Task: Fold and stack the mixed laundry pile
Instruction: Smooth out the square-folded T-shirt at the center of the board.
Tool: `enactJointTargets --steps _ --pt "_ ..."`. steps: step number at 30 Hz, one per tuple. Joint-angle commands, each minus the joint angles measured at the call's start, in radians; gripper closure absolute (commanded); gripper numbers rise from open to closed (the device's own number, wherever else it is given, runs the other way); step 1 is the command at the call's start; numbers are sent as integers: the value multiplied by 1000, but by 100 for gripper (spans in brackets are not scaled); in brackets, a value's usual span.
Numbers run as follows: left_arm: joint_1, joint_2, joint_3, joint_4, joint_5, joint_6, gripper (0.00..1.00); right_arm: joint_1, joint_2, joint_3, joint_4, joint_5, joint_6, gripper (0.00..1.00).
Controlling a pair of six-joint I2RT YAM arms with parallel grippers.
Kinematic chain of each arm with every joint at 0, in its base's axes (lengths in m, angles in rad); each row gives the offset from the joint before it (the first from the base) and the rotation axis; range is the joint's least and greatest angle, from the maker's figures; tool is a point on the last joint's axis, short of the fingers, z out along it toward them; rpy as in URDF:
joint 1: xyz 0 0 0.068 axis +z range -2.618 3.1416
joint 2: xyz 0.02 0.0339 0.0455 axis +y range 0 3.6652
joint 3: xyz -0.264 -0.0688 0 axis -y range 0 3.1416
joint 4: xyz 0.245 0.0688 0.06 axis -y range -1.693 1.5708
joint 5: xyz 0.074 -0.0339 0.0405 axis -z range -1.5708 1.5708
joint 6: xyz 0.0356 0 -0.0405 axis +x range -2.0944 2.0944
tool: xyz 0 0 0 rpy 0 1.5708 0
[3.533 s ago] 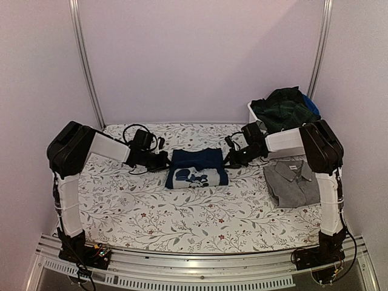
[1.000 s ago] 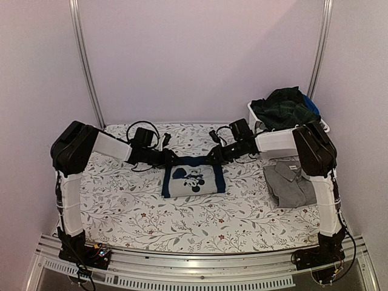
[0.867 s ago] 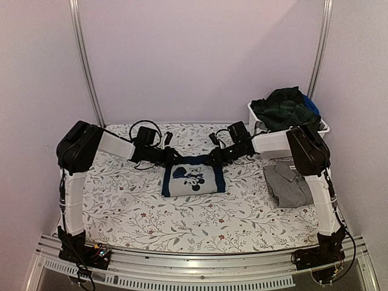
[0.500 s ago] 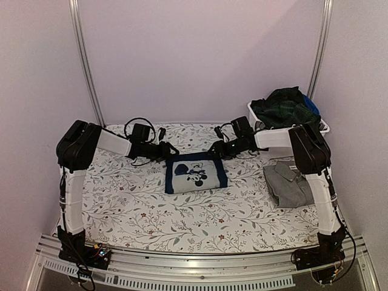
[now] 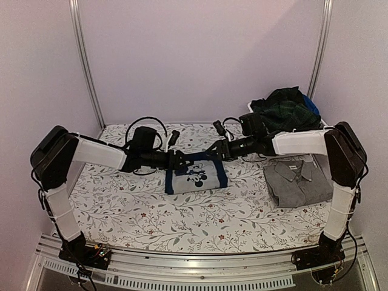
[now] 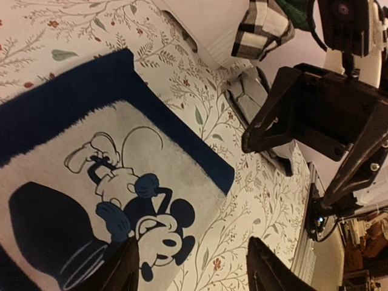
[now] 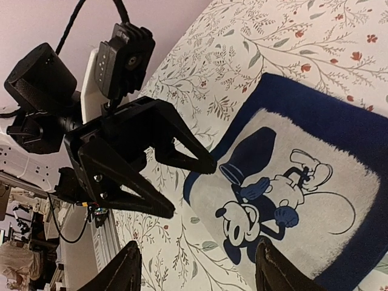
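1. Navy garment (image 5: 195,176) lies folded flat mid-tabletop (image 5: 121,206), print up.
2. Left tool (image 5: 179,159) and right tool (image 5: 219,150) hover above it, inward of its far corners, jaws apart, empty.
3. Likely light, floppy, with layers that slide (a thin pinch could spill the fold).
4. Best hold: pinch all layers at both far corners.
5. Grey garment (image 5: 294,182) lies folded at right; plaid garment (image 5: 285,108) is heaped in the bin (image 5: 253,113).
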Motion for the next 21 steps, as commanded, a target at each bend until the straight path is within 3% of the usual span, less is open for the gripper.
enactJointTargets --steps 1,7,12,18,21 --pt "-56 82 -52 88 44 -48 40 39 62 -75 108 -56 86 38" --pt "-26 202 -152 221 53 -115 41 34 229 -133 136 -5 104 42" --pt "38 192 -293 321 48 -150 41 34 264 -215 166 14 113 45" --pt "53 41 -342 199 -41 -64 41 36 131 -288 182 -7 119 46" --pt "35 -97 -332 89 -182 28 40 29 -18 -316 150 5 116 45"
